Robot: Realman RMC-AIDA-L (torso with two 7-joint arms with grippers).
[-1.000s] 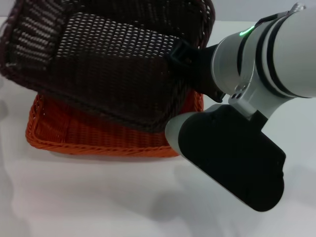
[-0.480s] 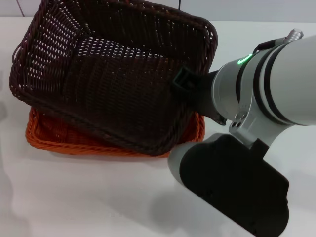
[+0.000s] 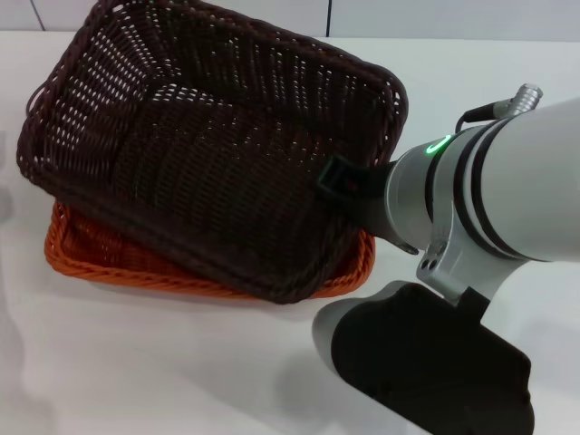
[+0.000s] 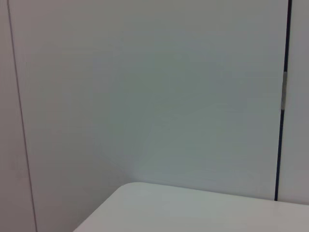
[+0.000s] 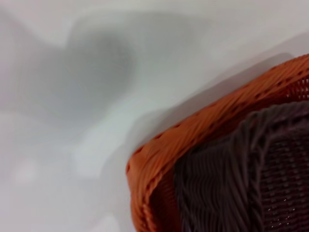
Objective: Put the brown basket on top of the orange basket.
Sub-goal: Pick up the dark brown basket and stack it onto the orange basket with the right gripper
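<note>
White table (image 3: 181,362), brown basket (image 3: 199,154) atop orange basket (image 3: 91,258)

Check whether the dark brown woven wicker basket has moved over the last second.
Yes. The dark brown woven wicker basket, held by the right gripper, has dropped lower, covering more of the stationary bright orange wicker basket.

The brown basket (image 3: 208,154) hides most of the orange basket (image 3: 100,263).

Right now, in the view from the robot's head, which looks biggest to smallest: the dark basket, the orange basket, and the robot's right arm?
1. The brown basket fills the most of the view.
2. The right arm comes next, though it is nearer the camera, so its size is unsure.
3. The orange basket shows least, since the brown basket mostly covers it.
</note>
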